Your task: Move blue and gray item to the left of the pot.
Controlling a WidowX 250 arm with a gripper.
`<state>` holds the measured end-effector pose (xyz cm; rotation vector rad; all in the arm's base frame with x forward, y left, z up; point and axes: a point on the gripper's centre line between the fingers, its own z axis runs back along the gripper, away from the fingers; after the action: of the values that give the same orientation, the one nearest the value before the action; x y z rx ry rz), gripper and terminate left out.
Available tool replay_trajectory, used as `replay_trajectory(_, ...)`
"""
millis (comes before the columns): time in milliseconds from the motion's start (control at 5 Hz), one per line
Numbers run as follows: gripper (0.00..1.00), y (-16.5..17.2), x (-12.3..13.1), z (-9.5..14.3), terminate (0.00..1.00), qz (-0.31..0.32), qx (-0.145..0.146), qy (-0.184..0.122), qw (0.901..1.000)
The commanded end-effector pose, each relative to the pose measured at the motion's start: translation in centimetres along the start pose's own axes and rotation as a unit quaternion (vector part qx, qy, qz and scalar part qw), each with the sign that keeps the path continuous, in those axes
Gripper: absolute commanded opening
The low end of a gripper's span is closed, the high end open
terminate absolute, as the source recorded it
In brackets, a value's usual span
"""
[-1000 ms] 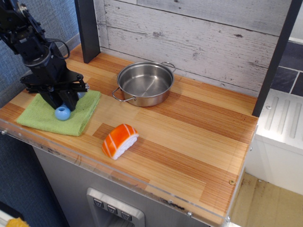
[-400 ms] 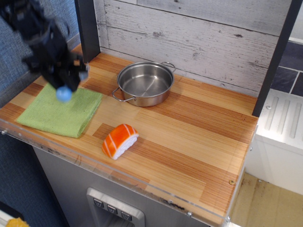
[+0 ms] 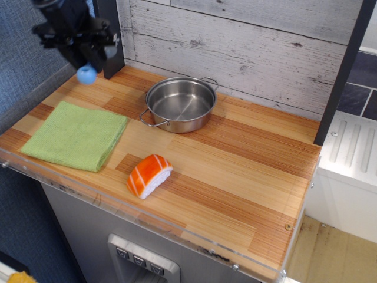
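Holding the blue and gray item (image 3: 87, 73) clamped in the gripper (image 3: 86, 58), up in the air over the back-left corner, left of the pot (image 3: 180, 104). Looks light, rigid, smooth plastic; grip sits on the cap end with the blue ball hanging free, so it could slip or swing.

blue and gray item (image 3: 87, 73): light-blue ball end showing; the gray part shows to the right of the jaws
gripper (image 3: 82, 52): black all over
pot (image 3: 180, 104): shiny silver steel, pale reflections inside
cloth (image 3: 75, 135): plain light green
sushi piece (image 3: 148, 175): orange top with thin pale stripes, white underside
desk (image 3: 235, 171): striped wood, honey and reddish-brown bands
back wall (image 3: 235, 47): whitewashed gray planks with dark knots
posts (image 3: 109, 35): dark charcoal
side wall (image 3: 29, 65): blue-gray woven texture
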<state>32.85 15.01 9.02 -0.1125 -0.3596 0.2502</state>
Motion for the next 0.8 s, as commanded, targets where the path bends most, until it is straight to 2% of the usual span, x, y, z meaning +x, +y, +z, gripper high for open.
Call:
replay_trajectory(0,0.00,-0.1,2.9,-2.2,0.00,-0.011,0.008,-0.007,0.9999)
replay_trajectory(400,0.00,-1.6,3.9,-5.2,0.00,-0.033,0.012,0.007,0.9994)
replay_trajectory(600,0.00,-2.2,3.3,-6.4,0.00,-0.037,0.015,0.019,0.9990)
